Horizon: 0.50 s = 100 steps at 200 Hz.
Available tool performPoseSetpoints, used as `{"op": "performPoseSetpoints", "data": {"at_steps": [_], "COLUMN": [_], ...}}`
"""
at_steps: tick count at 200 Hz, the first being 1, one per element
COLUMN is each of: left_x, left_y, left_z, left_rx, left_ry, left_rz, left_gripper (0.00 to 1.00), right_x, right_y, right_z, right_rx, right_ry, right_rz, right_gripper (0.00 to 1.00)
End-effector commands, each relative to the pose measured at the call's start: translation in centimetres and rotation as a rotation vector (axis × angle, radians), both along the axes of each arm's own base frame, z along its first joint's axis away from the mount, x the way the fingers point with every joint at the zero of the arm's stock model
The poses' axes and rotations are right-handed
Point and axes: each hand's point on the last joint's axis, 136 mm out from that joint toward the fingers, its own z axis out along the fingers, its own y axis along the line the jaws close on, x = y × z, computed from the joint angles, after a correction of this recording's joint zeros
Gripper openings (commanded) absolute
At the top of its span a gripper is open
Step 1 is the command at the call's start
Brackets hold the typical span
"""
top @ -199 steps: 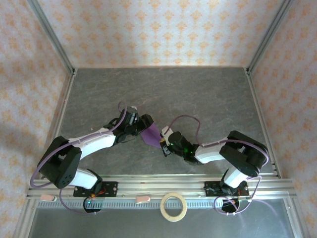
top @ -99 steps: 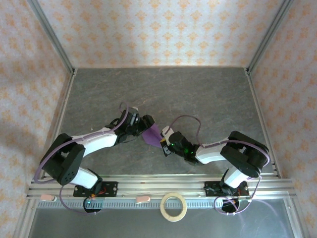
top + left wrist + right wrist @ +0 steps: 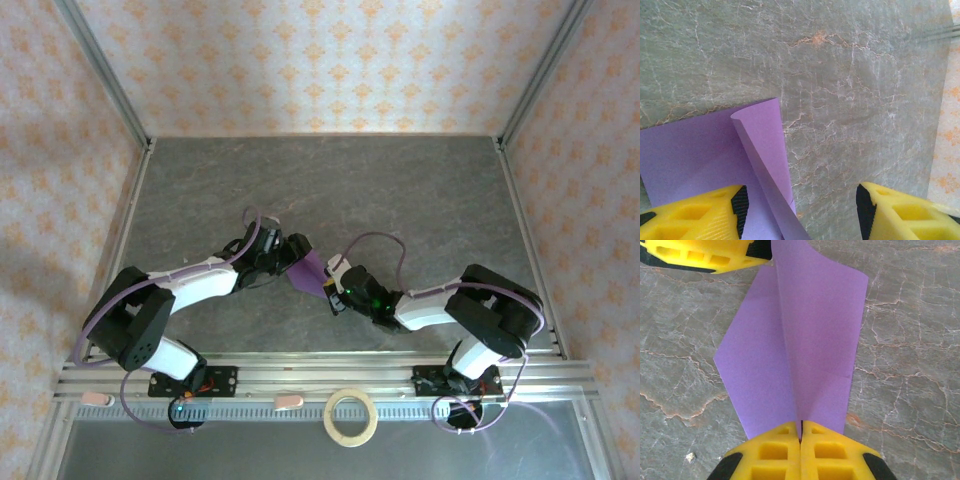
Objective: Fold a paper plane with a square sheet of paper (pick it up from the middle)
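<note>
Left gripper (image 3: 799, 205) has narrowed slightly, its jaws still spread astride the curled edge of the paper (image 3: 760, 135). Right gripper (image 3: 801, 437) pinches the opposite end, mid-counter (image 3: 400, 190). Likely closing in to crease; fold unfinished.

Purple paper (image 3: 805, 340), grey marbled table (image 3: 865, 75)

No txt, labels, brand marks or nos. that I could read anywhere in my views.
</note>
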Motion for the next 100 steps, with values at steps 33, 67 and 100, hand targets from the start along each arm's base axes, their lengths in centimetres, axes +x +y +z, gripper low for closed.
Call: {"op": "performPoseSetpoints", "data": {"at_steps": [33, 67, 100], "left_x": [0.6, 0.7, 0.9], "left_y": [0.0, -0.1, -0.4], "left_z": [-0.1, -0.7, -0.8], "left_rx": [-0.013, -0.012, -0.012], "left_ry": [0.004, 0.025, 0.028], "left_rz": [0.018, 0.023, 0.015], "left_gripper": [0.62, 0.63, 0.61], "right_x": [0.7, 0.7, 0.8], "right_y": [0.0, 0.0, 0.0], "right_z": [0.9, 0.9, 1.1], "right_rx": [0.008, 0.007, 0.009], "right_ry": [-0.033, -0.037, -0.041], "right_rz": [-0.020, -0.016, -0.016], "right_gripper": [0.04, 0.06, 0.09]}}
